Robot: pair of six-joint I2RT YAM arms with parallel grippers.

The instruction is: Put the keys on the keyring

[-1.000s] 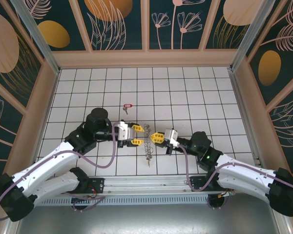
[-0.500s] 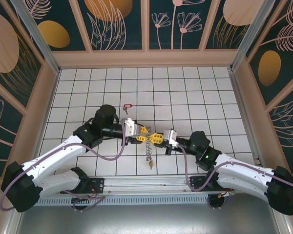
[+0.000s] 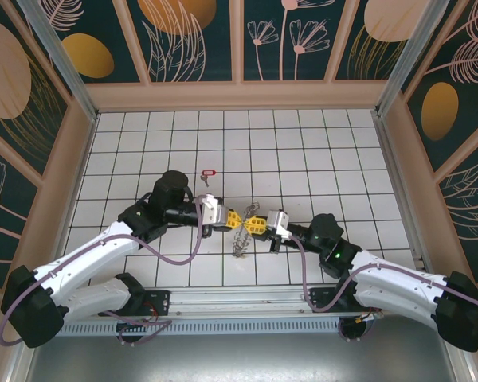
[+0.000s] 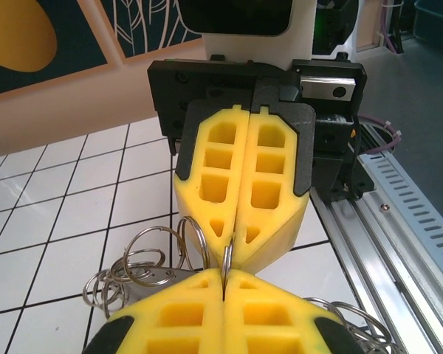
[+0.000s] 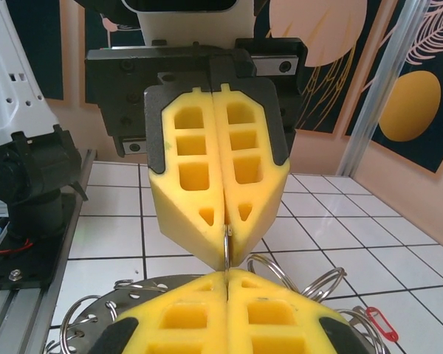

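Centrally, just below the middle of the overhead frame, the keyring is seen as a grey bunch of small wire loops over the white tiled floor. Whether it rests on the tiles or hangs just clear of them cannot be told.

- One thin loop at the keyring's upper end is pinched from both sides. The left gripper comes in from the left of the frame and the right gripper from the right, their yellow tips almost touching.
- Left wrist view: the left gripper is at the bottom edge with its fingers clenched and the loop wire caught in the seam. The right gripper faces it at centre, also clenched on the same wire. More of the keyring spills to the lower left.
- Right wrist view: the right gripper is at the bottom and the left gripper is opposite, with the wire running between the two seams. The keyring's flat grey rim is seen at lower left.
- The key lies on the tiles up and left of the grippers, well apart from the keyring and held by nothing. Its red tag is beside it, and the red tag also appears at the lower right of the right wrist view.
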